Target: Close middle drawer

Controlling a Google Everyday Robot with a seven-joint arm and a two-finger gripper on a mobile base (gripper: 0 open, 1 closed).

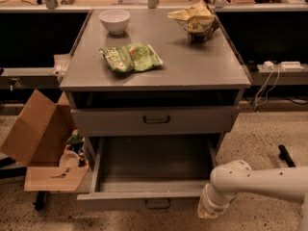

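Note:
The middle drawer (144,199) is pulled far out at the bottom of the grey cabinet. Its short front panel faces me, with a small dark loop handle (158,204) at the centre. The inside of the drawer looks empty. The taller-fronted top drawer (155,120) sits above it, almost shut. The third drawer is hidden beneath the open one. My white arm (260,182) reaches in from the right. The gripper (209,212) points downward at the right end of the middle drawer's front panel, close to its corner.
The cabinet top (202,66) holds a white bowl (114,20), a green chip bag (131,57) and a crumpled yellow bag (196,19). An open cardboard box (41,146) with clutter stands on the floor to the left. Cables and a power strip (281,66) are at the right.

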